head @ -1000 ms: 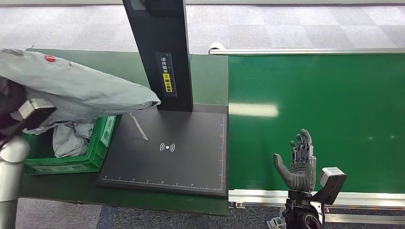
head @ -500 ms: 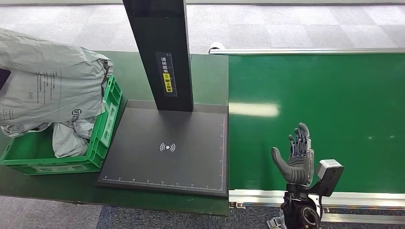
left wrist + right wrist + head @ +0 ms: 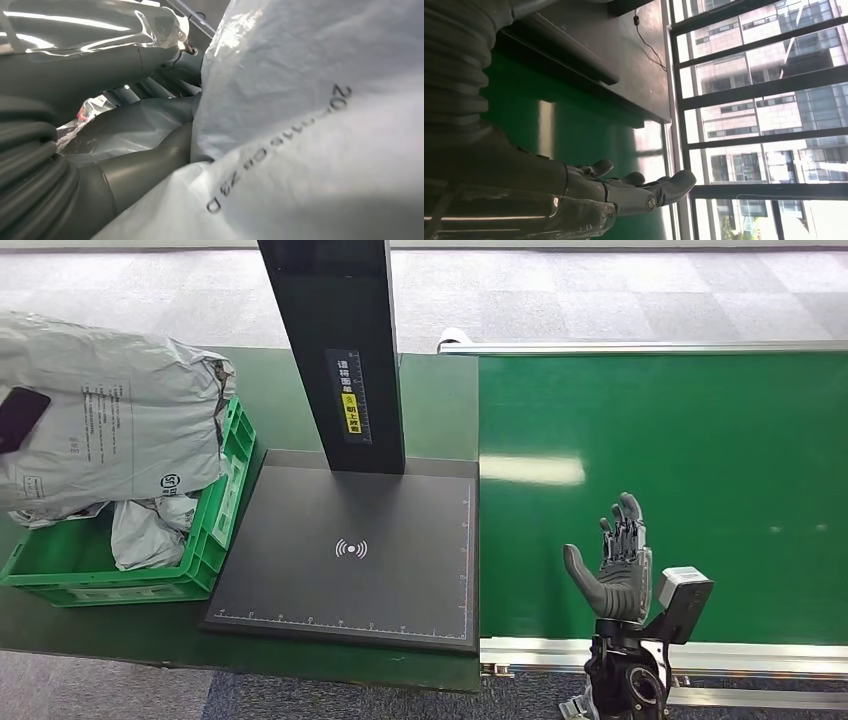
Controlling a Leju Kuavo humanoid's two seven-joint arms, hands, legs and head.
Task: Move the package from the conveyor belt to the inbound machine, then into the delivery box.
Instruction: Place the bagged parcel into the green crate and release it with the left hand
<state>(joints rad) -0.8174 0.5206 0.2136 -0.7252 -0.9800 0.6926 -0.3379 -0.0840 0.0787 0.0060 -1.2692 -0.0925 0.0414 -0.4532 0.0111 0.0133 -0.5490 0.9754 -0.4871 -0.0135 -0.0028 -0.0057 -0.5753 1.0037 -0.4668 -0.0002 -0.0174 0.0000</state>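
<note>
The grey plastic package (image 3: 120,440) lies tilted over the green delivery box (image 3: 215,530) at the far left, its top sticking above the rim. Dark fingers of my left hand (image 3: 20,418) press on its left side. Seen from the left wrist, my left hand (image 3: 75,165) has its thumb under the printed package (image 3: 320,125) and still holds it. My right hand (image 3: 615,565) stands open, fingers up, over the near edge of the green conveyor belt (image 3: 700,460). The right wrist view shows this right hand (image 3: 574,185) holding nothing.
The inbound machine's black scan plate (image 3: 350,570) lies bare between box and belt, its black column (image 3: 340,350) rising behind it. Other crumpled grey bags (image 3: 145,530) lie inside the box. Grey carpet floor runs beyond the table.
The package has swung left off the scan plate and come down onto the box; since half a second ago it has barely shifted. My right hand has drifted slightly left.
</note>
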